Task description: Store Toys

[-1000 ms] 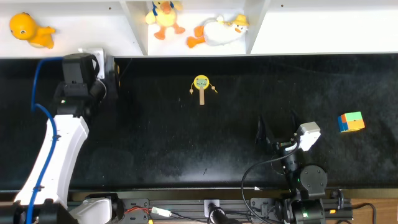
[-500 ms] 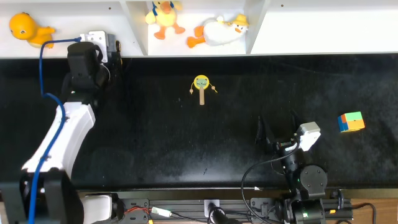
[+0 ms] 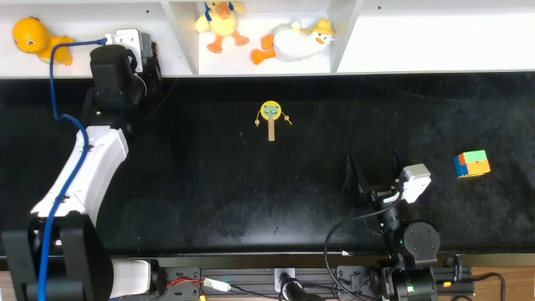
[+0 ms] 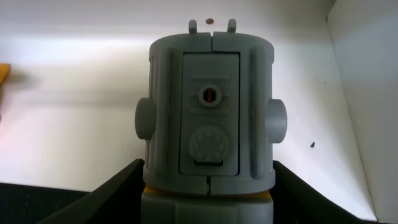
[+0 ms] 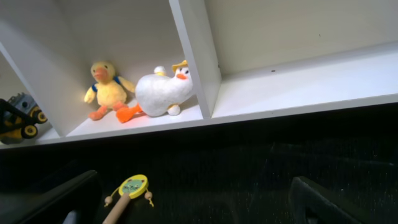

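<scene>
The white shelf [image 3: 435, 38] is lit strongly from above and comes out almost blown white in the top view, while the black table cover [image 3: 251, 184] is left dark, with only a faint speckled sheen caught on its surface. In the left wrist view the compartment's floor is washed to a bright glare, against which the grey toy [image 4: 210, 112] is seen in flat, even shade. In the right wrist view soft shadows are cast behind the yellow duck [image 5: 107, 87] and the white duck [image 5: 163, 92], and the compartments' upper corners are dimmed to grey.
</scene>
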Tool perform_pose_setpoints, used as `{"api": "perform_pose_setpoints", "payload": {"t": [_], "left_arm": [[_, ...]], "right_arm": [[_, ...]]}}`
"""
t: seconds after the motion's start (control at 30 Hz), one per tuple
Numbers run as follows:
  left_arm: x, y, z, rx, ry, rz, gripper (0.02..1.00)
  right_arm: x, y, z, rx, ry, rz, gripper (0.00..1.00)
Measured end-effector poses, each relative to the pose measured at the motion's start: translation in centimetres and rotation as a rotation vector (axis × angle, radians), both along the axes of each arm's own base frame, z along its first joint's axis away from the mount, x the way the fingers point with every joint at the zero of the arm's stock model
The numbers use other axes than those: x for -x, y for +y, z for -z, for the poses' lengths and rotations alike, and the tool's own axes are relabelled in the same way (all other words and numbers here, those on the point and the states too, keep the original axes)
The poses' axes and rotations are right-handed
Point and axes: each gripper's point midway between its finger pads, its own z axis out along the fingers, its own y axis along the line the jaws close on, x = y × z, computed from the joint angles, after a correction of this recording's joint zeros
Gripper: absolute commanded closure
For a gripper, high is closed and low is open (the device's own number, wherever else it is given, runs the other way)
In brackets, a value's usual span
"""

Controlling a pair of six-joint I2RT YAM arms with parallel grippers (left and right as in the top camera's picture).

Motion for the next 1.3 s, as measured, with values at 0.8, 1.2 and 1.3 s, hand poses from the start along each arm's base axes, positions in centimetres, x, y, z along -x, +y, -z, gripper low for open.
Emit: {"api": "perform_pose_setpoints", "payload": {"t": [0.8,1.2,1.3], "left_arm": [[-1.7,0.1,0.9,-0.008,0.017,0.0,0.018],[-1.2,0.0,1.7,-0.007,0.056,0.001,0.02],[-0.2,-0.7,2.1,-0.008,0.105,0.017,0.02]], "right_arm": [[0.0,0.0,0.0,0.0,0.0,0.0,0.003],[0.0,0.0,0.0,0.0,0.0,0.0,0.007],[0.0,0.0,0.0,0.0,0.0,0.0,0.007]]}}
